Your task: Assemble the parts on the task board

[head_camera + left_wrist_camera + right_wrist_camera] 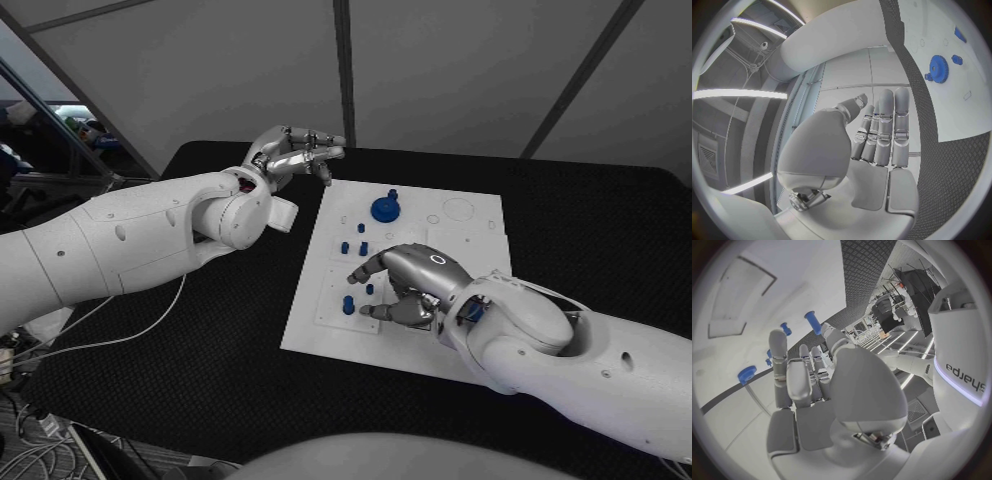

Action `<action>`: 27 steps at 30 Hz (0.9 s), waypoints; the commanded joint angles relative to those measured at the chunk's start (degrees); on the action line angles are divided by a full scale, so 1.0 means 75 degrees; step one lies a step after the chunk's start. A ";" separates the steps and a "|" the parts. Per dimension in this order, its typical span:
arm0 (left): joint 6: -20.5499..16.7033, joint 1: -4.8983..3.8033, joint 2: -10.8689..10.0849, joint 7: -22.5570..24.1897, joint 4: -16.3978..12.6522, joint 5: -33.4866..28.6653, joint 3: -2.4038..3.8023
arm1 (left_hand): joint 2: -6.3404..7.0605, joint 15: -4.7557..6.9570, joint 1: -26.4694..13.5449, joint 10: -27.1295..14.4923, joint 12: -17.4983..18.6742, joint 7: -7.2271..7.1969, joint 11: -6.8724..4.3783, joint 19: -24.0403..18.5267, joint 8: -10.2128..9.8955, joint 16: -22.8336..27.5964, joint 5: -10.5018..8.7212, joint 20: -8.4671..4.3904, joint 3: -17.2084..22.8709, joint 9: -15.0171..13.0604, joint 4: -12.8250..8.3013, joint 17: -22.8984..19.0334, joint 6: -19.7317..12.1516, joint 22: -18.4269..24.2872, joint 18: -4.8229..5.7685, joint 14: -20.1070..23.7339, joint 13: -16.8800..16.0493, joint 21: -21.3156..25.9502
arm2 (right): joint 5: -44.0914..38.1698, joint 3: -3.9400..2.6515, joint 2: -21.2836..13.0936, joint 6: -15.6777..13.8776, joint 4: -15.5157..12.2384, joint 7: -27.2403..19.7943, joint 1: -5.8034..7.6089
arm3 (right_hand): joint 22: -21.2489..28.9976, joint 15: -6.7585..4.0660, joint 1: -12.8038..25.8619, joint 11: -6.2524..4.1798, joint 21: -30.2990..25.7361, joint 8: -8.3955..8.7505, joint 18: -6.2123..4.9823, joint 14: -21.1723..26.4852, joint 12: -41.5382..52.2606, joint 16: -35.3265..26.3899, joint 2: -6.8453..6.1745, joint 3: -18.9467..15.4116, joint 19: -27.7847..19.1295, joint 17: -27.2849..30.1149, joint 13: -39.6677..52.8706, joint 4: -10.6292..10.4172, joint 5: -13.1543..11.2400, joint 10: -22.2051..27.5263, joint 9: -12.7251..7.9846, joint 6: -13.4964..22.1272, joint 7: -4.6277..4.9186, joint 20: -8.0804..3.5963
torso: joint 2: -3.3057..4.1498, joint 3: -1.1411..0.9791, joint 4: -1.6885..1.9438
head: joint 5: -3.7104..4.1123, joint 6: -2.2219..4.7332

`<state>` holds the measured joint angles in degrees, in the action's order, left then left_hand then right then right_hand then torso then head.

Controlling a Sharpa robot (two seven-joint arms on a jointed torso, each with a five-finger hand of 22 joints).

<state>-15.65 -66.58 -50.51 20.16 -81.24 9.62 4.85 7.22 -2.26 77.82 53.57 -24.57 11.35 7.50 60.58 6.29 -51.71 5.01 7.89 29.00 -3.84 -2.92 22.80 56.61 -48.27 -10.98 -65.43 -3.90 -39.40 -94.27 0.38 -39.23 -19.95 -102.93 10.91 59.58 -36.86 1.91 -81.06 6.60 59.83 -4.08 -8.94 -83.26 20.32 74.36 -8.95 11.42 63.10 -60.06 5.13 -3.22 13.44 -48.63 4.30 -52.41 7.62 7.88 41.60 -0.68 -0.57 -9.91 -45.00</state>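
task board (459, 262) lying mid-bench (606, 230) | blue gear (385, 209) sitting at its 11 o'clock, small blue pegs (346, 246) scattered along its 9 o'clock side | right robot hand (408, 284) hovering over the pegs, fingers spread, holding nothing, hiding some | left robot hand (293, 155) hanging off the board's 11 o'clock corner, fingers apart, empty

A white rectangular task board (459, 235) lies flat and slightly turned in the middle of the black surface (591, 230). A round blue gear (385, 209) with a raised hub sits near the board's far edge. Several small blue pegs (346, 245) stand or lie scattered along the board's left half, nearer the middle.
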 commanded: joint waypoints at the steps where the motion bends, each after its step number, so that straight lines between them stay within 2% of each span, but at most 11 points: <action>1: 0.0057 -0.0013 -0.0021 0.0010 0.0014 -0.0014 0.0005 | -0.0006 -0.0010 -0.0053 -0.0058 -0.0051 0.0008 -0.0013 -0.0014 0.0034 0.0010 -0.0020 -0.0006 0.0032 -0.0007 0.0002 -0.0012 -0.0069 0.0001 0.0062 0.0036 0.0000 0.0022 | 0.1396 -0.0188 -0.0447 -0.0852 -0.0270 -0.0530 0.0045 | -0.0058 -0.0130 0.0054 -0.0121 0.0025 -0.0150 -0.0103 -0.0052 0.0410 -0.0027 0.0152 0.0005 0.0075 -0.0024 0.0082 -0.0106 0.0049 -0.0729 0.0054 -0.0273 0.0222 -0.0105 | -0.0026 0.0012 -0.0024 | 0.0048 0.0059; 2: 0.0050 -0.0012 -0.0023 0.0006 0.0022 -0.0014 0.0003 | -0.0006 -0.0010 -0.0053 -0.0058 -0.0052 0.0008 -0.0013 -0.0014 0.0034 0.0010 -0.0020 -0.0006 0.0032 -0.0007 0.0002 -0.0012 -0.0069 0.0001 0.0062 0.0036 0.0000 0.0022 | 0.1795 -0.0257 -0.0678 -0.0848 -0.0357 -0.0552 0.0072 | -0.0091 -0.0167 0.0100 -0.0167 0.0046 -0.0221 -0.0096 -0.0066 0.0547 -0.0027 0.0179 0.0023 0.0104 -0.0026 0.0118 -0.0155 0.0053 -0.1050 0.0082 -0.0428 0.0201 -0.0133 | -0.0038 0.0010 -0.0036 | 0.0050 0.0061; 4: 0.0050 -0.0012 -0.0025 0.0003 0.0038 -0.0014 -0.0002 | 0.0001 -0.0012 -0.0052 -0.0057 -0.0068 0.0006 -0.0014 -0.0024 0.0046 0.0020 -0.0021 -0.0003 0.0031 -0.0009 -0.0005 -0.0021 -0.0065 0.0001 0.0066 0.0057 -0.0002 0.0026 | 0.2172 -0.0362 -0.1020 -0.0692 -0.0458 -0.0486 0.0105 | -0.0372 -0.0373 0.0184 -0.0463 0.0224 -0.0535 -0.0061 -0.0115 0.1246 0.0029 0.0223 0.0026 0.0290 -0.0143 0.0427 -0.0225 0.0026 -0.2332 0.0208 -0.1045 -0.0016 -0.0261 | -0.0081 0.0000 -0.0074 | 0.0071 0.0089; 7: 0.0091 -0.0004 -0.0033 0.0036 0.0060 -0.0014 -0.0016 | 0.0015 -0.0022 -0.0052 -0.0054 -0.0120 0.0004 -0.0013 -0.0112 0.0084 0.0045 -0.0022 0.0004 0.0029 -0.0013 -0.0020 -0.0046 -0.0057 0.0009 0.0072 0.0131 -0.0004 0.0068 | 0.2411 -0.0463 -0.1494 -0.0341 -0.0559 -0.0260 0.0134 | -0.0949 -0.0618 0.0471 -0.0739 0.0586 -0.0753 0.0053 -0.0260 0.2151 0.0273 0.0067 -0.0209 0.0667 -0.0566 0.1027 -0.0366 0.0158 -0.3218 0.0307 -0.1513 -0.0243 -0.0510 | -0.0131 -0.0030 -0.0150 | 0.0097 0.0114; 8: 0.0110 -0.0001 -0.0035 0.0060 0.0068 -0.0014 -0.0021 | 0.0021 -0.0026 -0.0056 -0.0054 -0.0137 0.0002 -0.0013 -0.0143 0.0096 0.0050 -0.0023 0.0006 0.0025 -0.0014 -0.0022 -0.0054 -0.0054 0.0011 0.0073 0.0152 -0.0005 0.0082 | 0.2453 -0.0480 -0.1614 -0.0243 -0.0582 -0.0170 0.0139 | -0.1120 -0.0717 0.0545 -0.0791 0.0703 -0.0758 0.0088 -0.0324 0.2772 0.0391 0.0009 -0.0319 0.0803 -0.0751 0.1730 -0.0424 0.0221 -0.3286 0.0322 -0.1564 -0.0308 -0.0623 | -0.0146 -0.0043 -0.0172 | 0.0120 0.0132; 10: 0.0155 0.0006 -0.0041 0.0136 0.0080 -0.0014 -0.0031 | 0.0098 -0.0072 -0.0261 -0.0064 -0.0197 -0.0012 -0.0022 -0.0283 0.0139 0.0053 -0.0033 0.0045 -0.0124 -0.0017 0.0085 -0.0072 -0.0051 0.0049 0.0089 0.0236 -0.0008 0.0178 | 0.2527 -0.0509 -0.1892 -0.0041 -0.0629 0.0046 0.0146 | -0.1597 -0.0769 0.0597 -0.0915 0.1007 -0.0799 0.0191 -0.0479 0.5203 0.0804 -0.0087 -0.0572 0.1101 -0.1431 0.4884 -0.0496 0.0272 -0.3830 0.0374 -0.1567 -0.0309 -0.0683 | -0.0185 -0.0055 -0.0226 | 0.0174 0.0139; 13: 0.0198 0.0022 -0.0043 0.0260 0.0098 -0.0014 -0.0040 | 0.0177 -0.0117 -0.0415 -0.0102 -0.0302 -0.0026 -0.0012 -0.0602 0.0209 0.0084 -0.0029 0.0110 -0.0358 -0.0017 0.0181 -0.0124 -0.0063 0.0157 0.0102 0.0514 -0.0013 0.0418 | 0.2584 -0.0529 -0.2268 -0.0020 -0.0678 0.0305 0.0148 | -0.2119 -0.0758 0.0681 -0.0870 0.1326 -0.0979 0.0271 -0.0592 0.6955 0.1261 0.0038 -0.0881 0.1357 -0.2243 0.7319 -0.0717 0.0442 -0.4149 0.0562 -0.1571 -0.0343 -0.0706 | -0.0233 -0.0053 -0.0265 | 0.0505 0.0192; 16: 0.0231 0.0038 -0.0036 0.0346 0.0117 -0.0014 -0.0044 | 0.0188 -0.0148 -0.0449 -0.0133 -0.0420 -0.0036 -0.0005 -0.0922 0.0269 0.0091 -0.0021 0.0167 -0.0547 -0.0012 0.0230 -0.0197 -0.0099 0.0311 0.0099 0.0704 -0.0014 0.0709 | 0.2559 -0.0536 -0.2577 -0.0137 -0.0720 0.0580 0.0146 | -0.2419 -0.0720 0.0685 -0.0847 0.1508 -0.1089 0.0329 -0.0644 0.7598 0.1457 0.0059 -0.1104 0.1483 -0.2611 0.8332 -0.0850 0.0716 -0.4324 0.0710 -0.1472 -0.0365 -0.0684 | -0.0287 -0.0042 -0.0282 | 0.0799 0.0220; 19: 0.0243 0.0056 -0.0032 0.0402 0.0136 -0.0014 -0.0048 | 0.0214 -0.0164 -0.0530 -0.0138 -0.0516 -0.0051 -0.0008 -0.1011 0.0316 0.0071 -0.0005 0.0205 -0.0744 -0.0011 0.0301 -0.0250 -0.0118 0.0420 0.0089 0.0774 -0.0018 0.0867 | 0.2467 -0.0534 -0.2875 -0.0285 -0.0781 0.0972 0.0141 | -0.2641 -0.0702 0.0995 -0.0822 0.1645 -0.1198 0.0363 -0.0692 0.7877 0.1607 -0.0024 -0.1499 0.1577 -0.2906 0.8798 -0.1131 0.1533 -0.4422 0.0838 -0.1343 -0.0345 -0.0671 | -0.0347 -0.0017 -0.0302 | 0.0999 0.0209; 20: 0.0243 0.0062 -0.0029 0.0413 0.0141 -0.0014 -0.0050 | 0.0219 -0.0166 -0.0540 -0.0138 -0.0538 -0.0055 -0.0011 -0.1013 0.0328 0.0064 -0.0003 0.0212 -0.0791 -0.0011 0.0314 -0.0261 -0.0120 0.0443 0.0086 0.0783 -0.0018 0.0895 | 0.2408 -0.0530 -0.2956 -0.0332 -0.0808 0.1107 0.0136 | -0.2703 -0.0705 0.1009 -0.0824 0.1686 -0.1270 0.0365 -0.0702 0.7925 0.1649 -0.0017 -0.1662 0.1597 -0.2987 0.8892 -0.1209 0.1639 -0.4421 0.0911 -0.1287 -0.0337 -0.0670 | -0.0361 -0.0011 -0.0305 | 0.1077 0.0203; 27: 0.0220 0.0087 -0.0036 0.0431 0.0147 -0.0014 -0.0060 | 0.0214 -0.0166 -0.0560 -0.0136 -0.0608 -0.0070 -0.0016 -0.1005 0.0369 0.0045 0.0001 0.0227 -0.0927 -0.0012 0.0353 -0.0302 -0.0119 0.0513 0.0078 0.0815 -0.0018 0.0975 | 0.1999 -0.0471 -0.3261 -0.0286 -0.1024 0.2016 0.0050 | -0.3092 -0.0701 0.1197 -0.0823 0.1916 -0.1541 0.0432 -0.0779 0.8111 0.1845 0.0013 -0.2303 0.1739 -0.3413 0.9294 -0.1754 0.1676 -0.4532 0.1163 -0.1129 -0.0368 -0.0659 | -0.0430 0.0006 -0.0362 | 0.1305 0.0162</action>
<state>-14.67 -65.87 -50.77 21.93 -80.11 9.61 4.38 8.96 -3.62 74.11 52.83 -28.73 10.84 7.41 53.30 8.72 -51.23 5.01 9.43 22.35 -3.90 -0.24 20.61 56.10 -44.50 -10.98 -59.75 -3.96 -32.29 -77.35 -3.28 -63.62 -21.89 -110.14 20.49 60.04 -59.78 -3.60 -72.48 0.51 74.01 -15.46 -6.64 -84.04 80.97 87.97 -8.85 -5.35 75.88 -74.95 74.59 -16.19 25.80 -82.31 12.87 -61.14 4.89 2.87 38.71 -0.71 -3.03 -0.55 -43.64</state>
